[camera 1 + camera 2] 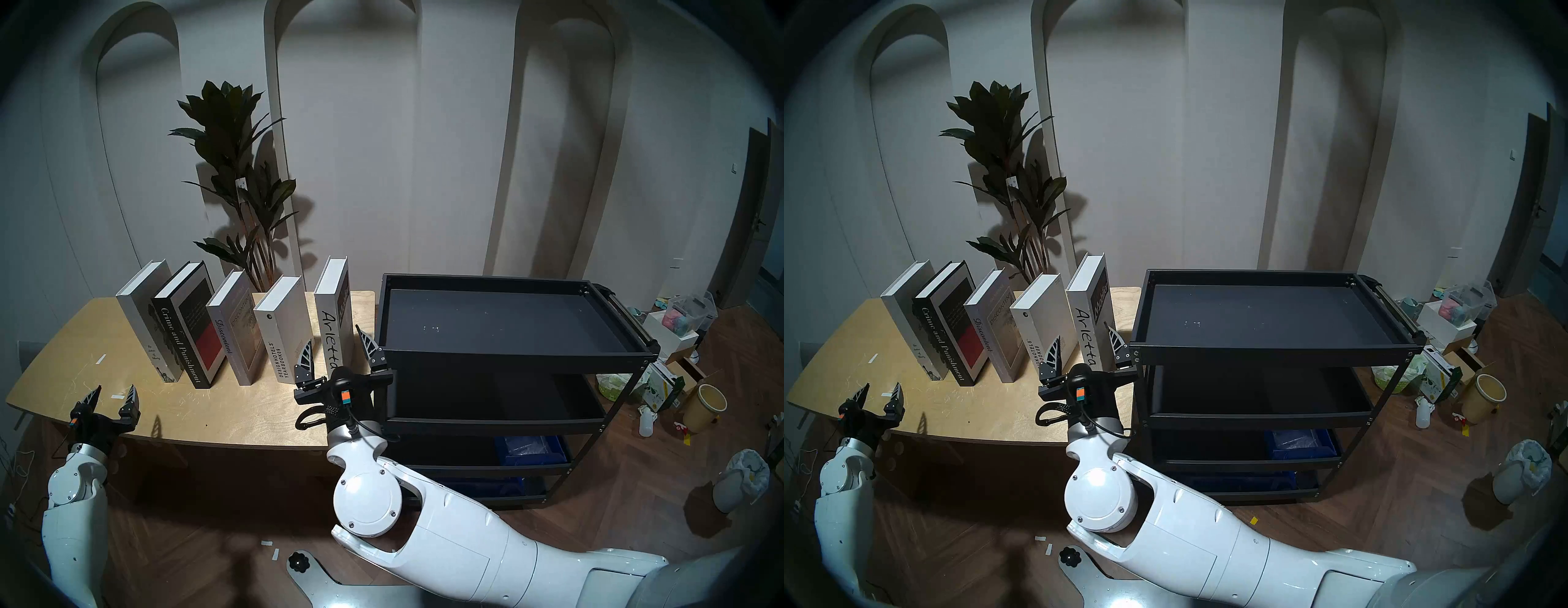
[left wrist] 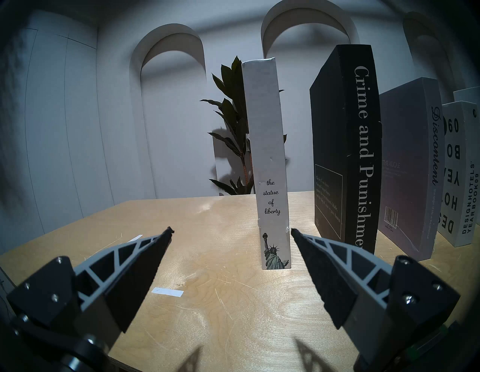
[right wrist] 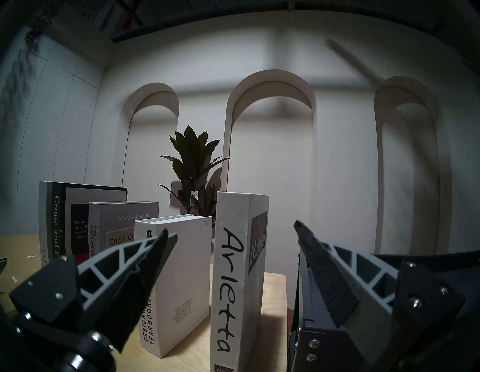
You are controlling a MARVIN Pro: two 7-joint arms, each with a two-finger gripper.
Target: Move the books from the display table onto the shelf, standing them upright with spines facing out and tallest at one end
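Books (image 1: 237,327): five upright on table (image 1: 76,361)

Arched white wall (image 1: 424,148) (dim), wood floor (image 1: 636,530).

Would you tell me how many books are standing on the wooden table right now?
5, in one row, left to right: Statue of Liberty, Crime and Punishment, Discontent, Design Hotels Yearbook, Arietta nearest the black cart.

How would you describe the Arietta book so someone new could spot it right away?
Look at the wooden table left of the black cart. Five books stand in a row there; the Arietta book is the one nearest the cart. It is the tallest, white, with its title in big handwritten-style black letters.
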